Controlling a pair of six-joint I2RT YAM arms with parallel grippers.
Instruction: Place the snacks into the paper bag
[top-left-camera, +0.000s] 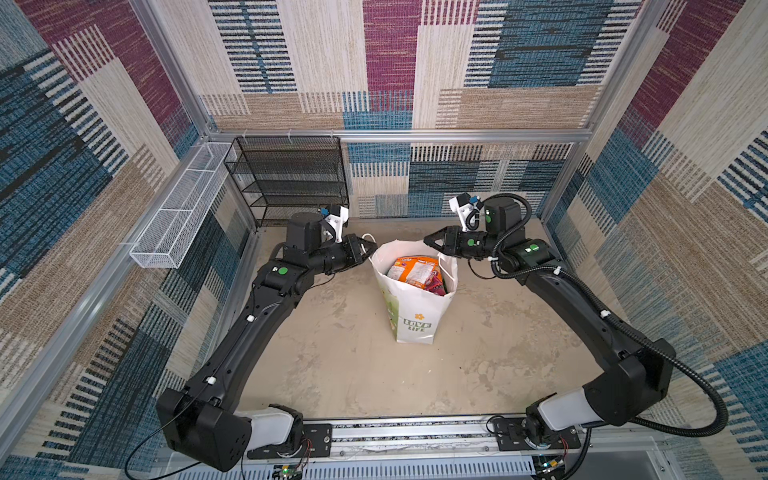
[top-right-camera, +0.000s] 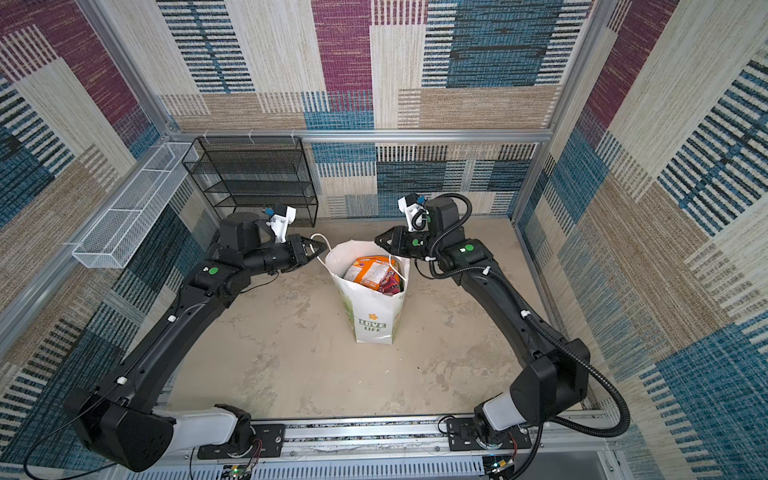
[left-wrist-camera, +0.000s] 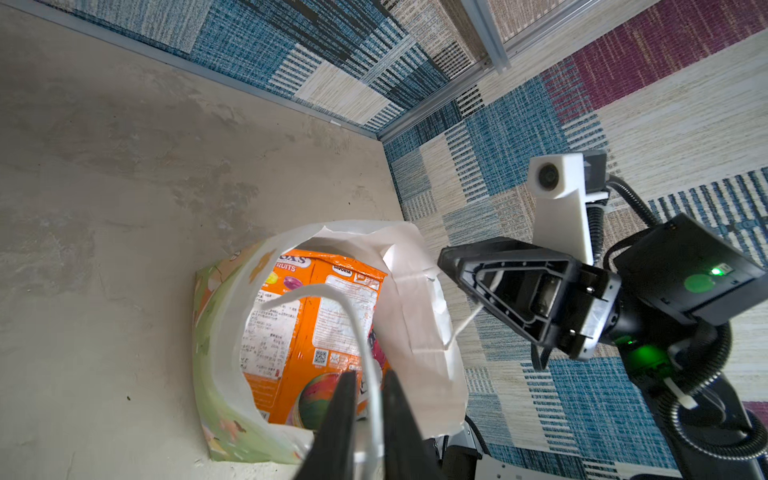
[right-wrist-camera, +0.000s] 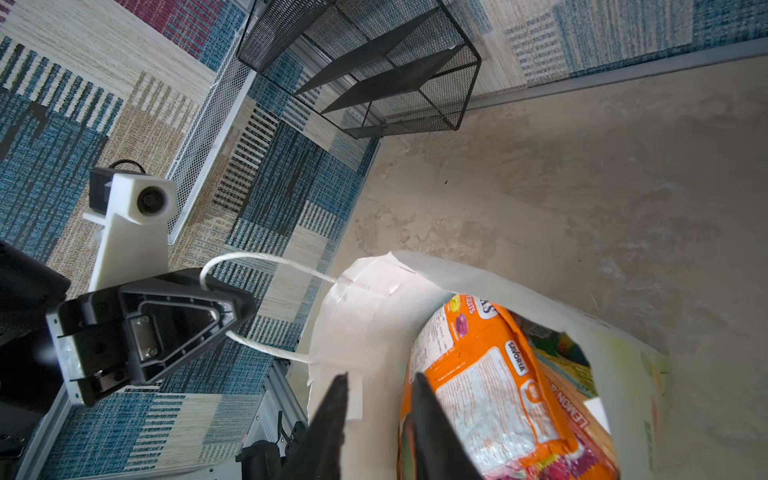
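"Left wrist view: left gripper (left-wrist-camera: 369, 374) jaws parted, cord handle (left-wrist-camera: 316, 291) slack between them. Right gripper (right-wrist-camera: 379, 376)?"
"Parted too, two o'clock of the paper bag (top-left-camera: 415, 320) mid-table, snacks (top-left-camera: 413, 270) inside. Likely light, floppy paper: hold each cord handle."

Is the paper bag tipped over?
No, in a top view the paper bag stands upright, snacks showing through its open top.

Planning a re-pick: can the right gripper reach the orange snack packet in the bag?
Likely yes: paper bag gapes open, orange snack packet lies on top, right gripper sits at its rim, jaws apart.
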